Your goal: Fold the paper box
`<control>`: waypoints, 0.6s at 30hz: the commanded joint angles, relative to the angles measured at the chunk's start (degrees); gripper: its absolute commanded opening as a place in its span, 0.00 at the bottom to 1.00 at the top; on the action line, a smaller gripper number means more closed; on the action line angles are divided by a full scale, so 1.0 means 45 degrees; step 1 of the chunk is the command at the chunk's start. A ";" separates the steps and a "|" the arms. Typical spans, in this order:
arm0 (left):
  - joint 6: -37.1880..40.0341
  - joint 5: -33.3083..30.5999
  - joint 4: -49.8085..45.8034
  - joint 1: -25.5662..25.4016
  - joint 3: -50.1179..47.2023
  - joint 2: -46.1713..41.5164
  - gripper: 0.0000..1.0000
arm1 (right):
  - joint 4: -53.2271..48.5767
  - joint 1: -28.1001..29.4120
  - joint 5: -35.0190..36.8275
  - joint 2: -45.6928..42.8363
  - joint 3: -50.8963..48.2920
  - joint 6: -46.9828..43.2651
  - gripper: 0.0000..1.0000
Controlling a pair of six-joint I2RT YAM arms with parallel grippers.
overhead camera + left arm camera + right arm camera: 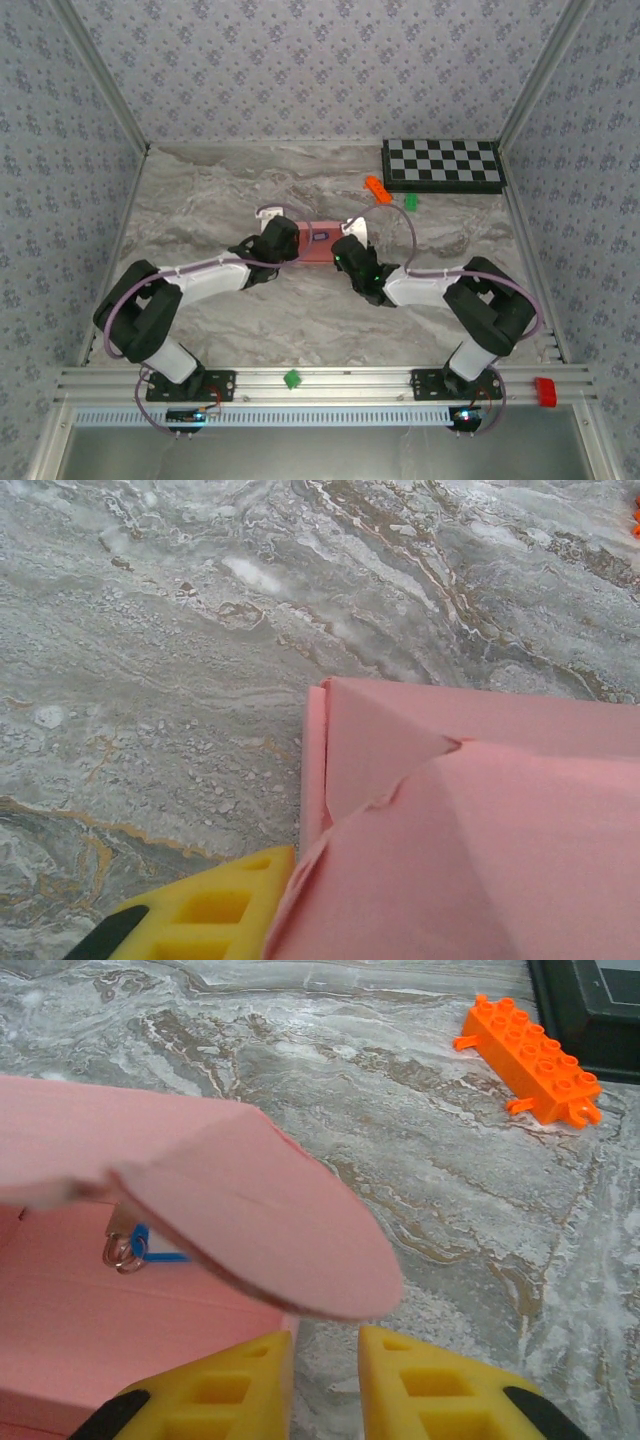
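Observation:
The salmon-pink paper box (318,243) lies mid-table between my two grippers. My left gripper (294,241) is at its left end. In the left wrist view one yellow finger (215,915) touches the edge of the box (480,850), and folded card hides the other finger. My right gripper (345,250) is at the box's right end. In the right wrist view that gripper (325,1345) stands slightly open over bare table, its left finger (235,1385) beside the box wall (120,1330). A rounded flap (260,1230) hangs above the fingers.
An orange block (377,188) and a small green block (410,201) lie behind the box to the right, near a checkerboard (443,164) at the back right. A small metal ring with a blue tie (125,1250) sits inside the box. Patterned walls enclose the table.

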 commanded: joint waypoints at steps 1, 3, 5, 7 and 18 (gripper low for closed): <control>0.0225 -0.0559 -0.0224 -0.0186 -0.0261 -0.0494 0.29 | -0.0543 0.0071 0.0592 -0.0463 -0.0408 0.0218 0.27; 0.0223 -0.0929 -0.0215 -0.0297 -0.0480 -0.0712 0.33 | -0.0645 0.0083 0.0688 -0.0633 -0.0590 0.0263 0.27; 0.0257 -0.1094 -0.0166 -0.0344 -0.0703 -0.0936 0.37 | -0.0751 0.0068 0.0854 -0.0786 -0.0764 0.0248 0.28; 0.0334 -0.1243 -0.0126 -0.0413 -0.0932 -0.1193 0.39 | -0.0952 0.0071 0.1072 -0.0997 -0.0918 0.0279 0.28; -0.0032 -0.3696 -0.1874 -0.0175 -0.1505 -0.2669 0.45 | -0.3785 -0.1211 0.0785 -0.2036 -0.0301 0.0643 0.30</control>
